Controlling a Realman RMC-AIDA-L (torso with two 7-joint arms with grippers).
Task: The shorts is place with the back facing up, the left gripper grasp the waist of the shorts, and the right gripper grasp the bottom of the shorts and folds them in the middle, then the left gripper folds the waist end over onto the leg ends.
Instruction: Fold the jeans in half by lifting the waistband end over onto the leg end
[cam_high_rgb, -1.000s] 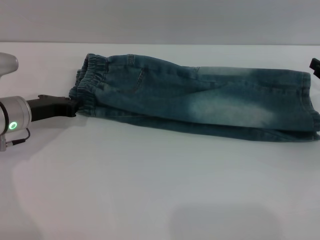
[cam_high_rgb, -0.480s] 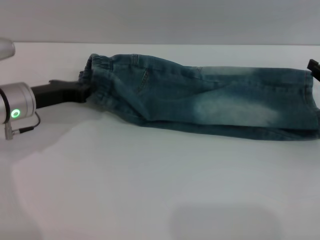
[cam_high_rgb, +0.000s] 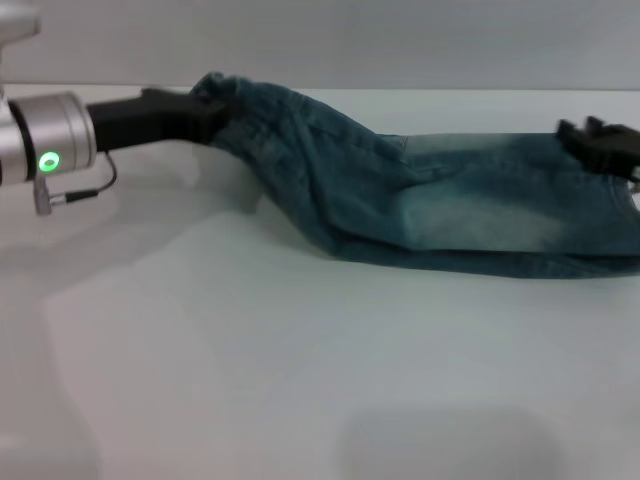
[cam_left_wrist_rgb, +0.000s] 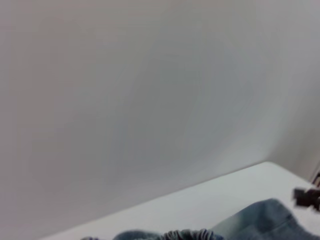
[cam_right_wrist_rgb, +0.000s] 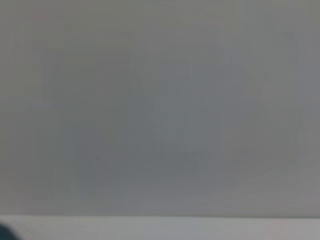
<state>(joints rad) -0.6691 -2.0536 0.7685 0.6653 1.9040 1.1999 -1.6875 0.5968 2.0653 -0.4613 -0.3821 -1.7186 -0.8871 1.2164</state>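
Shorts (cam_high_rgb: 440, 215), faded blue-green denim, are laid lengthwise across the white bench (cam_high_rgb: 300, 380), already doubled along the middle into one long narrow strip; the first fold is judged complete. Waist (cam_high_rgb: 225, 95), at the 10 o'clock end of the head view, is raised clear of the bench and gripped by the left end effector (cam_high_rgb: 205, 115), which is closed on the gathered band. Leg ends (cam_high_rgb: 610, 225) are found at 3 o'clock, flat on the bench. Right end effector (cam_high_rgb: 598, 143) is seen over the fabric near that end; whether it is spread or closed cannot be told. Outstanding: the waist is to be carried over onto the leg ends and released; this second fold is judged just begun.
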